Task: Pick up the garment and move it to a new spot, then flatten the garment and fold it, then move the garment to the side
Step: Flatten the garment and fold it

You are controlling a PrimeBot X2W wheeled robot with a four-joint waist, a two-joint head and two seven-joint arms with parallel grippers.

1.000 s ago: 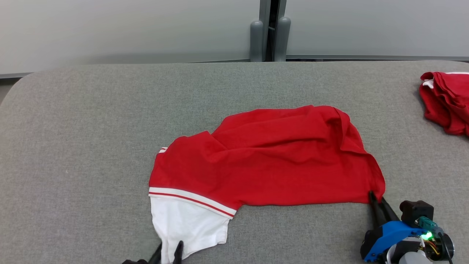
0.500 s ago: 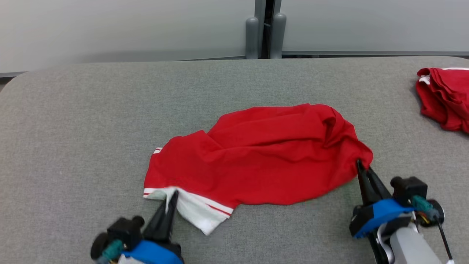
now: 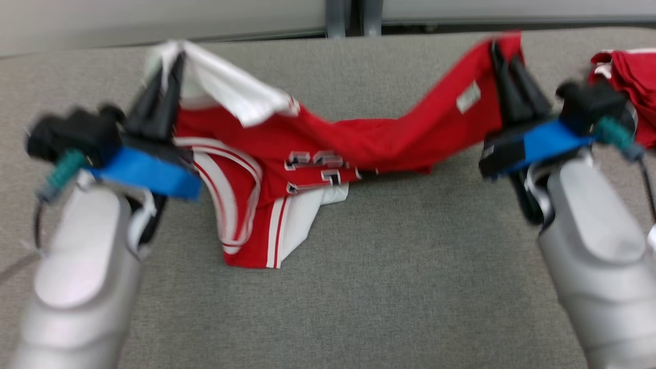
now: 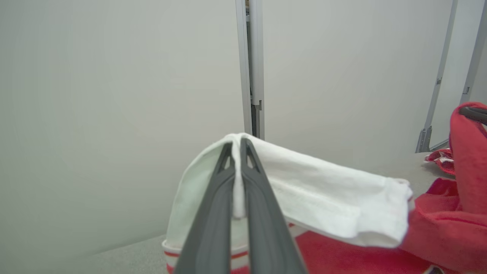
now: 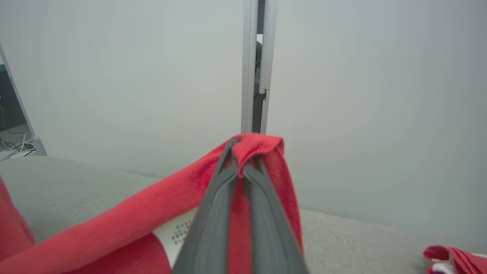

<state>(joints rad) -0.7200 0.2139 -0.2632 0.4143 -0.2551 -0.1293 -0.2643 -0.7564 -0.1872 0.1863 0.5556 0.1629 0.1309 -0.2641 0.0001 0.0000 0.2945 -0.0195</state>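
Grey woven fabric covers the table, with pale, smooth wall panels behind it. A second ago the red shirt lay crumpled low on that surface, with both grippers down at its near edge. Now it is strung in the air from ten o'clock to two o'clock in the head view and sags in the middle. The left gripper is pressed together on the white sleeve, a fold of cloth squeezed between its dark fingers. The right gripper pinches a red corner in the same way, and a small white label shows beside it. The lift has turned the shirt over, so white-trimmed stripes and printed numbers face the camera. The lowest bunch, at about seven o'clock from centre, seems to trail on the table, though motion blur leaves that uncertain. I judge the pick-up under way and the carry to a new spot next. The cloth looks soft and limp, a light knit that drapes and creases freely, so it should spread easily once laid down. Another red bundle sits well apart at three o'clock.
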